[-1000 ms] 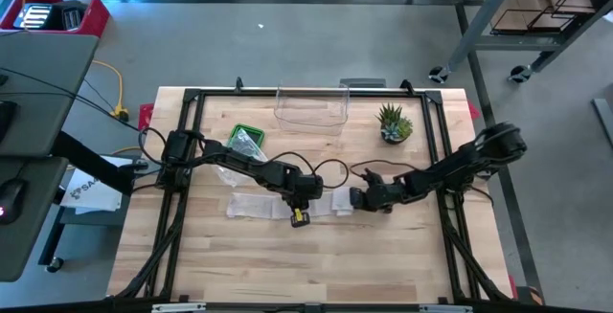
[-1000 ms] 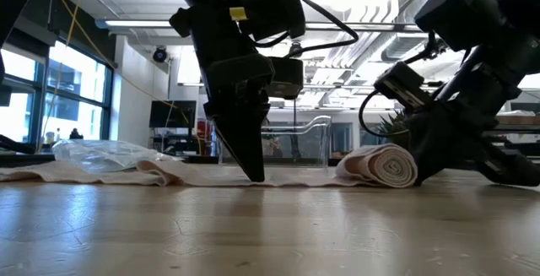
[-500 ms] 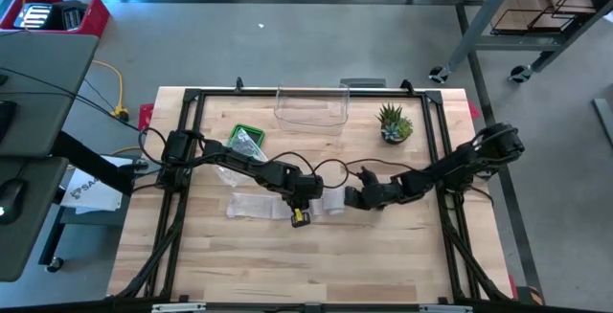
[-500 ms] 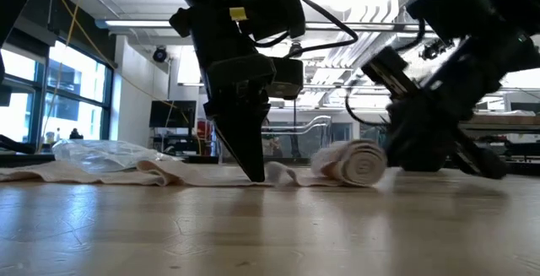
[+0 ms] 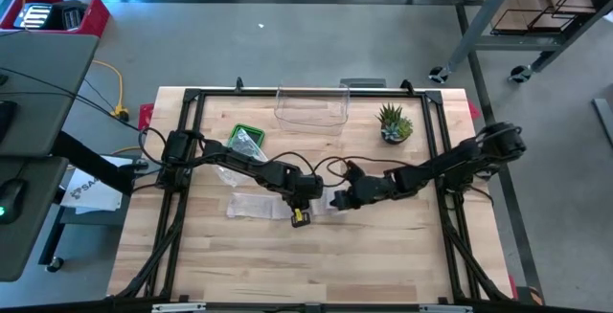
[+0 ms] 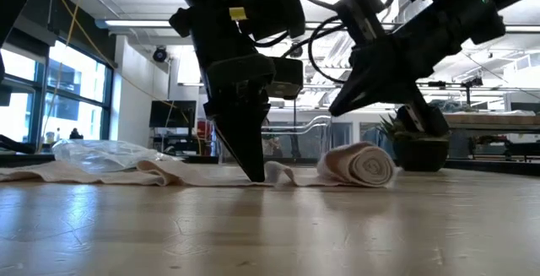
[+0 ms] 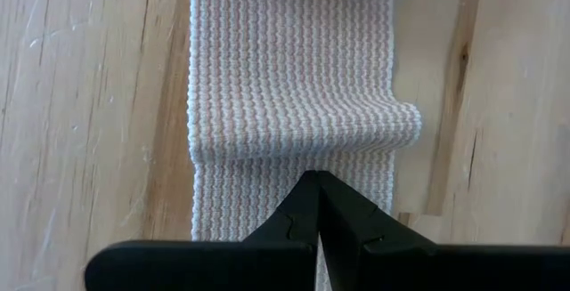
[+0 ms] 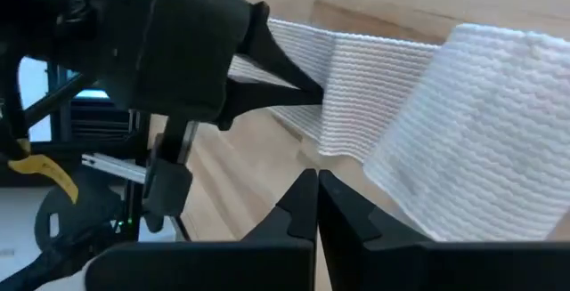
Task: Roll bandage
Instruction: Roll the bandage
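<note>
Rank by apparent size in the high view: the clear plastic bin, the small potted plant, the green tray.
1. Clear plastic bin, largest.
2. Green tray, partly covered by a clear plastic bag.
3. Small potted plant, close to the tray; their order is unsure.

The left gripper's (image 6: 256,172) closed black tips pin the flat beige woven bandage strip (image 6: 160,173) to the wooden table (image 6: 270,225). Its rolled end (image 6: 359,165) lies just beside, under the raised right gripper (image 6: 342,107).
</note>
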You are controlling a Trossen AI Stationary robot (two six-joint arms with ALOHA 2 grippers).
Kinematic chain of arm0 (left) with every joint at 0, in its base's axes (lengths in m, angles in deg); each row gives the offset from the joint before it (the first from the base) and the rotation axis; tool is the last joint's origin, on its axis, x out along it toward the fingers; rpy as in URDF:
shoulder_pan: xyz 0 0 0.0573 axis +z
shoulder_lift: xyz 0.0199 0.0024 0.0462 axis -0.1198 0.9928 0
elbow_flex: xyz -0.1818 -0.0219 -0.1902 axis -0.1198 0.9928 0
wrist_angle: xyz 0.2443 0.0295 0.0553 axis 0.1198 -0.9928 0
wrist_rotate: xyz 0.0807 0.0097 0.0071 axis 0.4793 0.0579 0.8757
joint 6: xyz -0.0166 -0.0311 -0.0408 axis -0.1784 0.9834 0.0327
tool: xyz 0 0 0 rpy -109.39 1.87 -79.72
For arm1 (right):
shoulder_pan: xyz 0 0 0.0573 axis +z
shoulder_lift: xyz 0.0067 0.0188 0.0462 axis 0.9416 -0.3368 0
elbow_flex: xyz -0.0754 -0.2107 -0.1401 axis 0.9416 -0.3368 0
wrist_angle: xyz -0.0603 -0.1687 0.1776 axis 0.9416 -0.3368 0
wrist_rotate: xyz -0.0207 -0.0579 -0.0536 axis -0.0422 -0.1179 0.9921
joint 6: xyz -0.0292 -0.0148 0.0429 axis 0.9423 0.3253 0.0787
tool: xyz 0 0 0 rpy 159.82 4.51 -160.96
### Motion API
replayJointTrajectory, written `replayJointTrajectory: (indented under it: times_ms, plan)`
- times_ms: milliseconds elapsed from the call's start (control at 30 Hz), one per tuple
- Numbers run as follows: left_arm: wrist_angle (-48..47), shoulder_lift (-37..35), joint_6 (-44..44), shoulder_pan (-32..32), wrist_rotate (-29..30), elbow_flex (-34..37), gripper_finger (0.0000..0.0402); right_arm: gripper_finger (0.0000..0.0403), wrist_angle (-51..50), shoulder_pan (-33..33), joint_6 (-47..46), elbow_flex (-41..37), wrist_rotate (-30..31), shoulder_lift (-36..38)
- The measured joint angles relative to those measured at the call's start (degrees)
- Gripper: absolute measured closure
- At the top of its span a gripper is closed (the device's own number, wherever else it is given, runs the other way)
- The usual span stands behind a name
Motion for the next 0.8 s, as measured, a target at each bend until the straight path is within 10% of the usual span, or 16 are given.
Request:
replayJointTrajectory:
  times_ms: [467, 800]
  plan:
    - [-7.69, 0.13, -2.07, -0.03, -0.17, -2.93, 0.0402, 0.0403, -29.42, -0.75, 1.48, -0.28, 3.63, 12.89]
    - [-8.5, 0.07, -1.4, 0.02, 0.37, -2.95, 0.0402, 0.0403, -21.76, -0.79, 4.16, -0.28, 0.56, 11.67]
